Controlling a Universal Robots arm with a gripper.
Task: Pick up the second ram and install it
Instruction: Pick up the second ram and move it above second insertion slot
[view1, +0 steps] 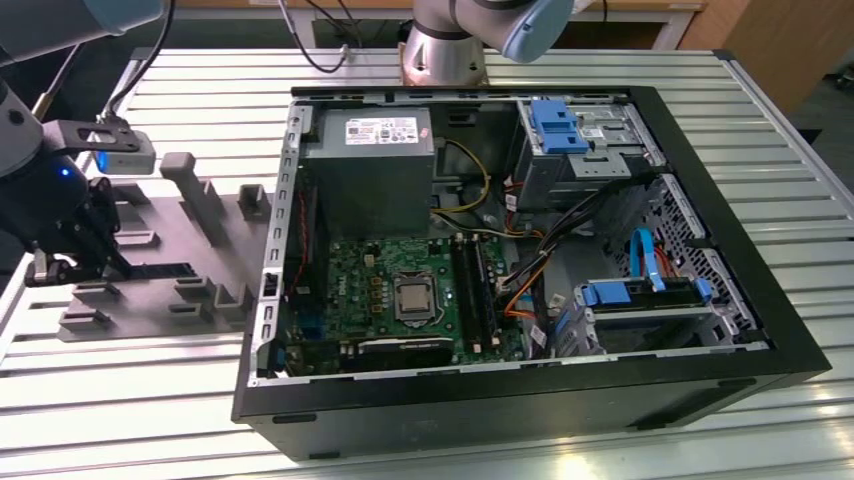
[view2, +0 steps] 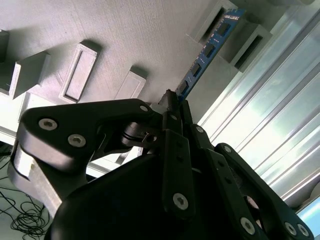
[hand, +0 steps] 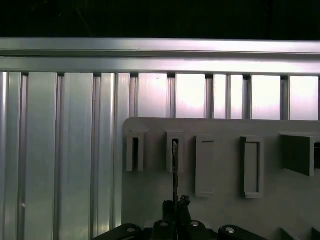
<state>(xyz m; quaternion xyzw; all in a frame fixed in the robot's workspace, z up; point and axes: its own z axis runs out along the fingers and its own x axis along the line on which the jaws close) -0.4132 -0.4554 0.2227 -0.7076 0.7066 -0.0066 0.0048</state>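
Observation:
The second ram is a slim stick with a blue-green board and black chips. In the second wrist view it stands edge-up from between my gripper's fingers, which are shut on its near end. Its far end reaches a slotted block of the grey holder plate. In the first wrist view the second ram is seen edge-on, lined up with a narrow slot of the holder plate, above my gripper. In the exterior view my gripper hangs low over the holder plate at the exterior view's left.
An open computer case lies on the slatted aluminium table, to the exterior view's right of the holder. Inside are the green motherboard, long black memory slots, a grey power supply, cables and blue drive brackets.

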